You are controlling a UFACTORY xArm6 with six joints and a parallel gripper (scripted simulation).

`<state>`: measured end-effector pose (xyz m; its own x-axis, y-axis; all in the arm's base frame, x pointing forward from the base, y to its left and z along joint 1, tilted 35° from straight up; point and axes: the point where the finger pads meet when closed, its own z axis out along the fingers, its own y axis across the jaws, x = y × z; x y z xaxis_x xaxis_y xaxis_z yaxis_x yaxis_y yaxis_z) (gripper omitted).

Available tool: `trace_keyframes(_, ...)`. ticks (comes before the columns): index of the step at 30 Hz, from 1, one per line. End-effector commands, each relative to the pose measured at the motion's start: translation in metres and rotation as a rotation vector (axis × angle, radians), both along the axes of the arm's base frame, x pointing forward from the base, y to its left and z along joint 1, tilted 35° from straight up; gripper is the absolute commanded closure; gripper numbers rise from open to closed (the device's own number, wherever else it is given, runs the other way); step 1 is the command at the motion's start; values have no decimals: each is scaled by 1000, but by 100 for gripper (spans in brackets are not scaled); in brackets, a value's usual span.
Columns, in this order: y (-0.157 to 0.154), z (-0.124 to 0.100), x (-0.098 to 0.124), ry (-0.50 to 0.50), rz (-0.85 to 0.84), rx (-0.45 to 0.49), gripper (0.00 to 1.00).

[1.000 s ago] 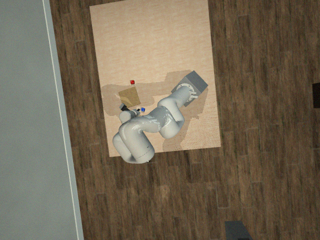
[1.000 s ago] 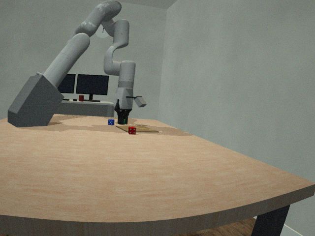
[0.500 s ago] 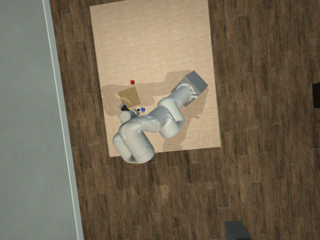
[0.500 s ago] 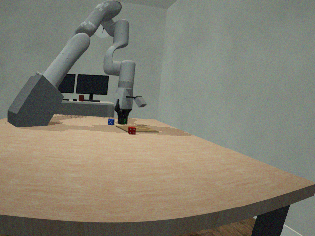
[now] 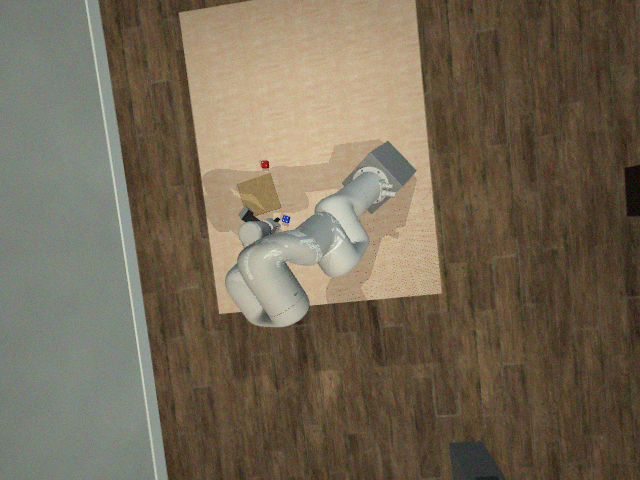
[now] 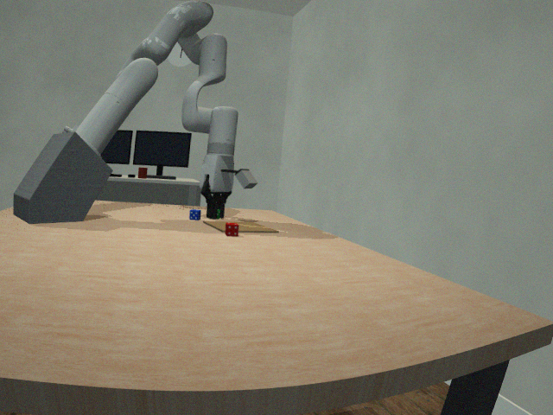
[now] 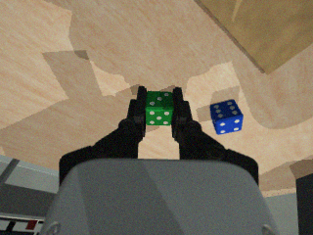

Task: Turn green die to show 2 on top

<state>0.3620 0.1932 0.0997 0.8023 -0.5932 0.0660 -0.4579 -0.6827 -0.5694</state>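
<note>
- The gripper (image 5: 275,220) (image 6: 215,211) (image 7: 158,98) has its fingers closed around the green die (image 6: 218,213) (image 7: 159,109).
- Green die's visible pips: three, five.
- Blue die (image 5: 285,219) (image 6: 194,214) (image 7: 226,117): six, four.

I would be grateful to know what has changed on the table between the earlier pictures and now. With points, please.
Nothing visibly changed: the arm, the mat (image 5: 264,192) (image 6: 250,226) (image 7: 274,39), the red die (image 5: 264,164) (image 6: 232,229) and the blue die (image 5: 285,219) (image 6: 194,214) (image 7: 226,117) look as they were.
</note>
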Motion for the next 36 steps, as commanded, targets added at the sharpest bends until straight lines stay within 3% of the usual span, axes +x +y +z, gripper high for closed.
trace_keyframes(1,0,1,0,-2,0,1,79)
trace_keyframes(21,-12,24,-10,-2,0,1,79)
trace_keyframes(36,-37,72,-33,-2,0,1,79)
